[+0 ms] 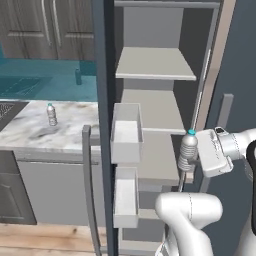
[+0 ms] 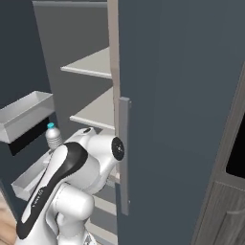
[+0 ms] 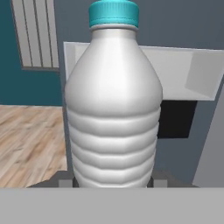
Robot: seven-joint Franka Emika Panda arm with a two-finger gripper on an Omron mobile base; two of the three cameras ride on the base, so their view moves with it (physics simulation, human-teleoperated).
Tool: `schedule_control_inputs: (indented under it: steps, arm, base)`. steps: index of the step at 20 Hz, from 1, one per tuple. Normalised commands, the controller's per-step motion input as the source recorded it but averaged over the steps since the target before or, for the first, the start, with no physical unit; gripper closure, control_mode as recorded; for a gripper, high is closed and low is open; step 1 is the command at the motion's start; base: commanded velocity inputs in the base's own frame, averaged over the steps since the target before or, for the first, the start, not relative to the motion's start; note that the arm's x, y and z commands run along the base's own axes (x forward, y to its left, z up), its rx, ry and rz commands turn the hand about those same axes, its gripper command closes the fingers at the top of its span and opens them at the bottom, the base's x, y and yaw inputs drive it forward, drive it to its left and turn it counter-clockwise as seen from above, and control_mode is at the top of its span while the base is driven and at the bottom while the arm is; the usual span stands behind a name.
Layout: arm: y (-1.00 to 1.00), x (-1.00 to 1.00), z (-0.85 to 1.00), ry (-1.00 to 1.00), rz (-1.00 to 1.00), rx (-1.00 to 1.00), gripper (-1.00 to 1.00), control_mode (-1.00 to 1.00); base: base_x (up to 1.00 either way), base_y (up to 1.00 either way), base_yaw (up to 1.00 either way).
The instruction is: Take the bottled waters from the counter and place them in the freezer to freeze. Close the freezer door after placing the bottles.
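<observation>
Freezer (image 1: 155, 107) shelves face the claw (image 1: 196, 159), pinching an upright water bottle (image 1: 187, 151).

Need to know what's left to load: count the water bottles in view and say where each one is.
2. One bottle is upright in the gripper in front of the open freezer shelves. The other bottle stands on the counter left of the freezer door. Others may be hidden.

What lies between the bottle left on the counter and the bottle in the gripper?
In the left base view, the open freezer door with its white bins stands between counter bottle and held bottle.
</observation>
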Motion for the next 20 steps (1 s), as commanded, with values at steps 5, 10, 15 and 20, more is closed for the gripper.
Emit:
schedule_control_inputs:
  steps: [5,10,15,20]
  arm:
    - [0.0,0.0,0.0,0.0,0.0,0.0,1.0,1.0]
    - [0.0,0.0,0.0,0.0,0.0,0.0,1.0,1.0]
    - [0.0,0.0,0.0,0.0,0.0,0.0,1.0,1.0]
    - [0.0,0.0,0.0,0.0,0.0,0.0,1.0,1.0]
  base:
    - [0.04,0.3,0.0]
    - [0.15,0.23,0.0]
    - [0.28,0.18,0.0]
    - [0.21,0.01,0.0]
